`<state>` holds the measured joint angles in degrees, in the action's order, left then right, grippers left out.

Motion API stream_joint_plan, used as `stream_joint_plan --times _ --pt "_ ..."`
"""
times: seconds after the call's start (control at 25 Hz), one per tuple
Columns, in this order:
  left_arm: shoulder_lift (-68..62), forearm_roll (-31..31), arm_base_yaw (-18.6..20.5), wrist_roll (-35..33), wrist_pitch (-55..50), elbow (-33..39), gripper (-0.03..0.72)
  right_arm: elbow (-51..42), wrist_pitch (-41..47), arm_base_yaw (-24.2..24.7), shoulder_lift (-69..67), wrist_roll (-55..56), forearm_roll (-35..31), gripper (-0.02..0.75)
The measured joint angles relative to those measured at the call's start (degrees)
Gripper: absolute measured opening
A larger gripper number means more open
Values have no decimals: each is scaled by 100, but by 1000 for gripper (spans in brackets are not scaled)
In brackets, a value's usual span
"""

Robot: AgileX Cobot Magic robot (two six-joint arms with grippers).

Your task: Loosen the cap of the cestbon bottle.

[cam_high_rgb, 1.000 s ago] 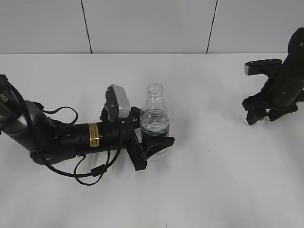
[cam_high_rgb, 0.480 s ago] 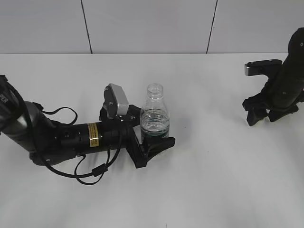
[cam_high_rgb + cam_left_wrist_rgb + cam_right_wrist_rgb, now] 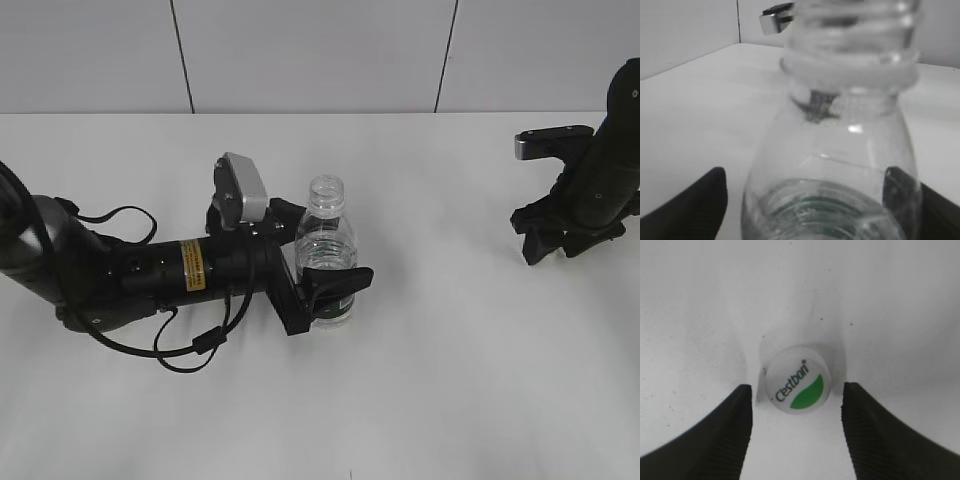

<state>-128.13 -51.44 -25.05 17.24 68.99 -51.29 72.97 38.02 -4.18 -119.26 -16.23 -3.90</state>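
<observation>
An uncapped Cestbon bottle point(image 3: 326, 250) stands mid-tabletop point(image 3: 450, 380) between the spread fingers of the left hand point(image 3: 330, 290); far right, the right hand point(image 3: 796, 410) hangs released over the white cap point(image 3: 797, 386) lying on the tabletop.

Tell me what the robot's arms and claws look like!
Both arms are black. The left arm is a thick tube with a yellow sticker, looping black cables and a silver-grey camera box. Its left gripper has flat black fingers. The right gripper has black ridged fingers.
</observation>
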Motion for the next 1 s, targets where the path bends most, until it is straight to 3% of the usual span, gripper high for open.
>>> stream_joint_plan --times 0.48,1.0 --pt "741 -98 0 234 4 0 579 0 0 0 0 0 0 426" --pt "1614 -105 0 1088 17 2 579 0 44 0 0 0 -5 426"
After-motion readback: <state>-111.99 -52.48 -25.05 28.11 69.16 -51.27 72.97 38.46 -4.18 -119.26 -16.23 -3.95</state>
